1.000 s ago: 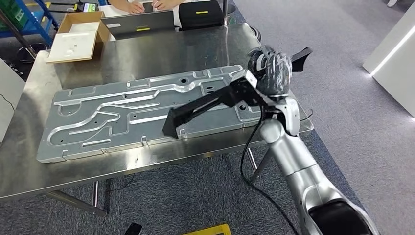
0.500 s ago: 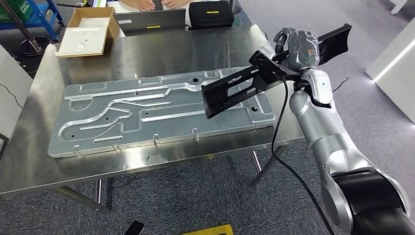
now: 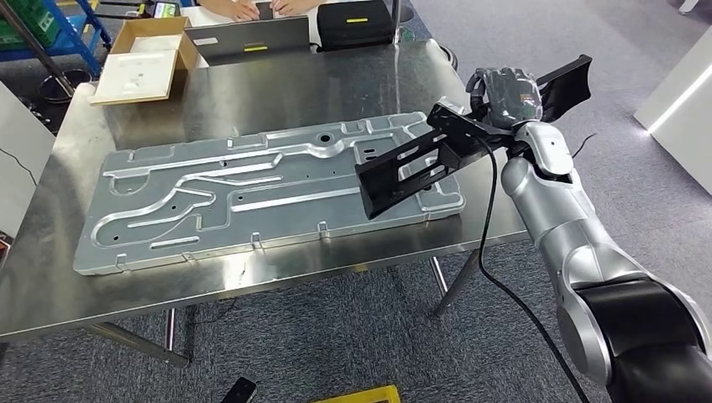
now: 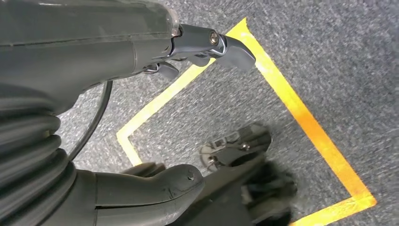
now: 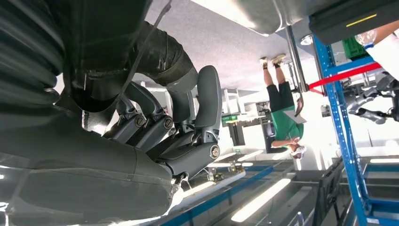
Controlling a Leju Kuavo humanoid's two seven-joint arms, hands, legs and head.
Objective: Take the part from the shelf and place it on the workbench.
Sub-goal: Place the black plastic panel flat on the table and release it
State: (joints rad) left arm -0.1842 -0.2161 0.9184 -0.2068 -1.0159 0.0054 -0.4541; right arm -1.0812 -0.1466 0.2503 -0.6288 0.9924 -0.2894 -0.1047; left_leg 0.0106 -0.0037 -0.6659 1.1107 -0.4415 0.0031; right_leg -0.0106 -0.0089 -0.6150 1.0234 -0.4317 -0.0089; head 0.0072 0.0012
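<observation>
Right hand [image 3: 504, 92] clamped on black part [image 3: 411, 168], upper right, above worktop [image 3: 252, 269]; tilted grip risks slipping, striking metal panel [image 3: 252, 193].

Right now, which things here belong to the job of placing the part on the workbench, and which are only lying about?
Belong to the job:
- black part, held by the right robot hand
- workbench
- large metal plate beneath the part

Lying about:
- cardboard box
- laptop
- black case
</observation>
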